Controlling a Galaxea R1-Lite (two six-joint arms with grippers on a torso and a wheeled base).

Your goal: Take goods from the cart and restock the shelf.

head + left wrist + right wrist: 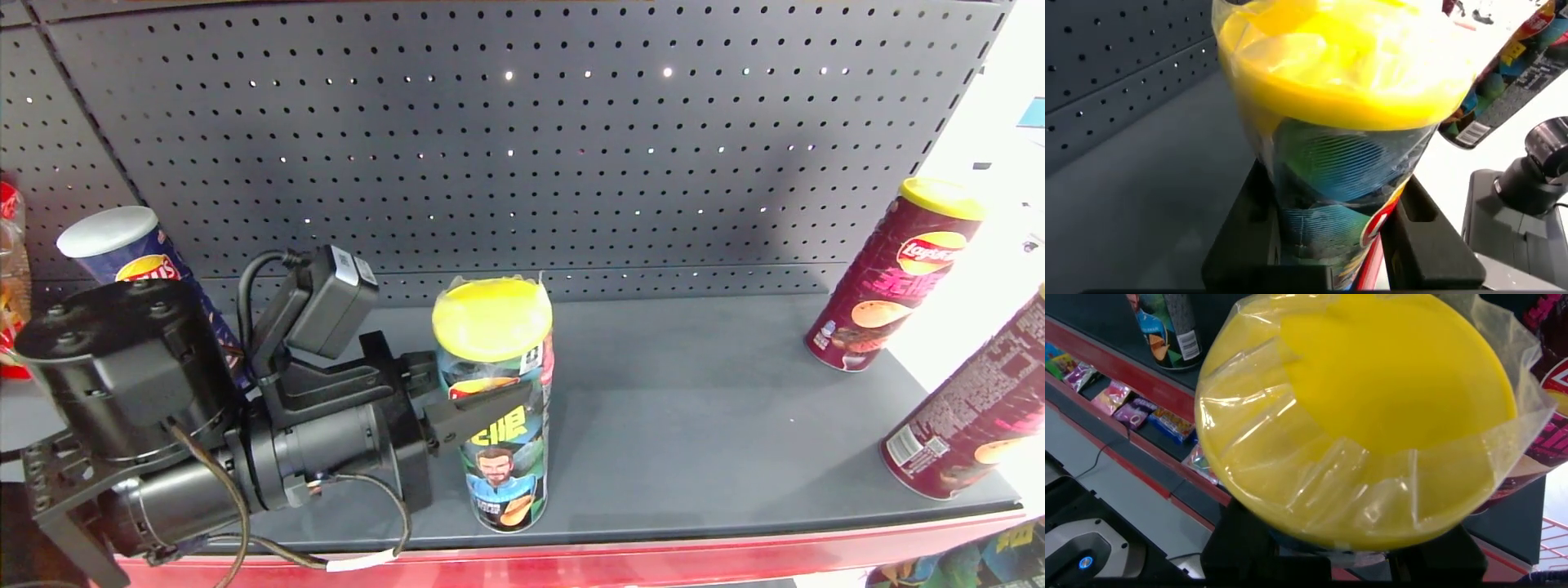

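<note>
A cylindrical green chip can [502,425], glossy, with a yellow plastic lid under crinkled film, stands upright at 6 o'clock on the matte grey shelf [694,425], its long axis vertical and lid up. The left claw [494,404] is clenched around its middle. The right claw [1331,559] grips another can with a yellow lid, out of the head view.
</note>
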